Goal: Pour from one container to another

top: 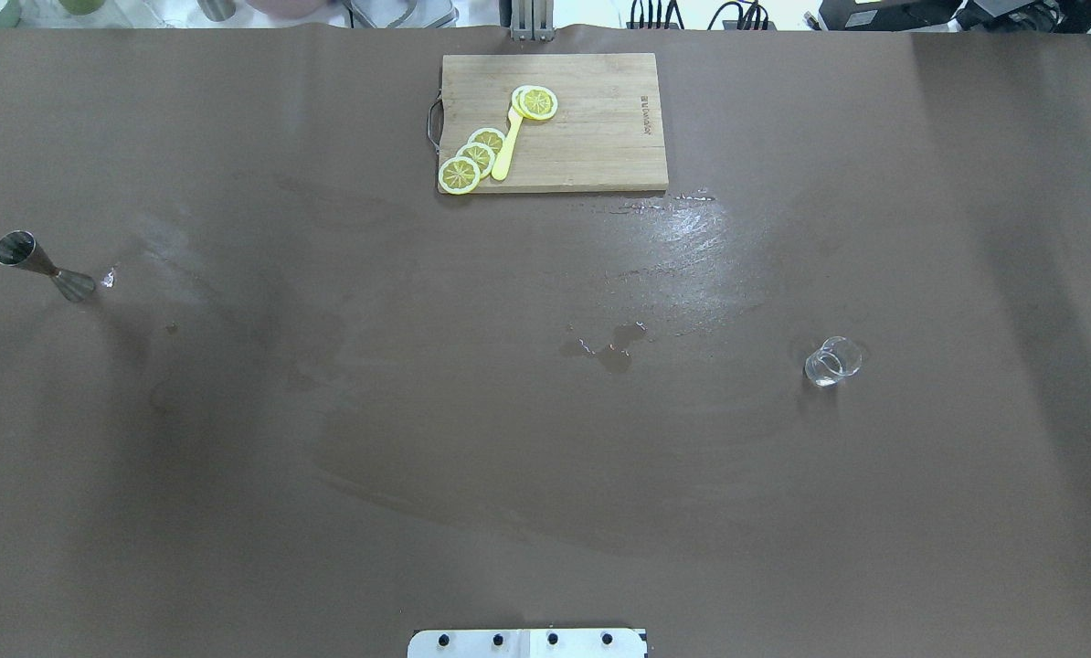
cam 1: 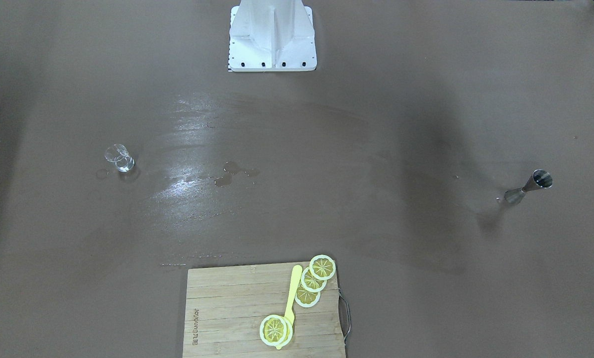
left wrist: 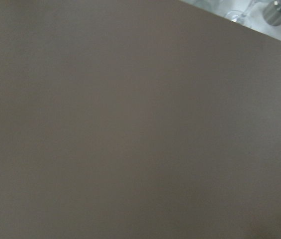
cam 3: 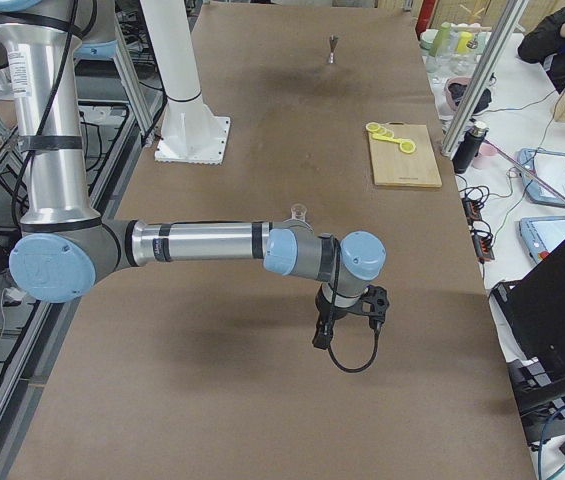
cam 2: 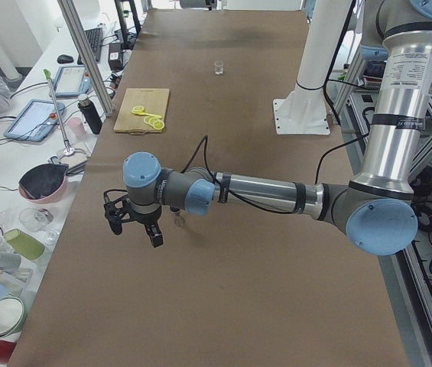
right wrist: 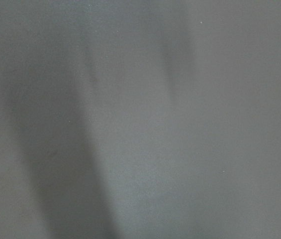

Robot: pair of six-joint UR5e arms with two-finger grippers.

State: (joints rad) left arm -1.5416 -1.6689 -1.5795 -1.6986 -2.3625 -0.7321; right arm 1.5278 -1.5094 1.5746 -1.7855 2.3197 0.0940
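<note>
The jigger (top: 43, 265) stands near the table's (top: 545, 475) left edge, the glass (top: 833, 361) toward its right. Both the left gripper (cam 2: 135, 228) and right gripper (cam 3: 350, 322) are open.

Brown tabletop (top: 326, 457), wet sheen, small puddle (top: 614, 352) near the middle. Wooden cutting board (top: 591, 137) at the edge far from the robot, wire loop on one side. Lemon slices (top: 460, 175) on the board: three overlapping by a corner, more at the tip of a yellow plastic utensil (top: 502, 164).
</note>
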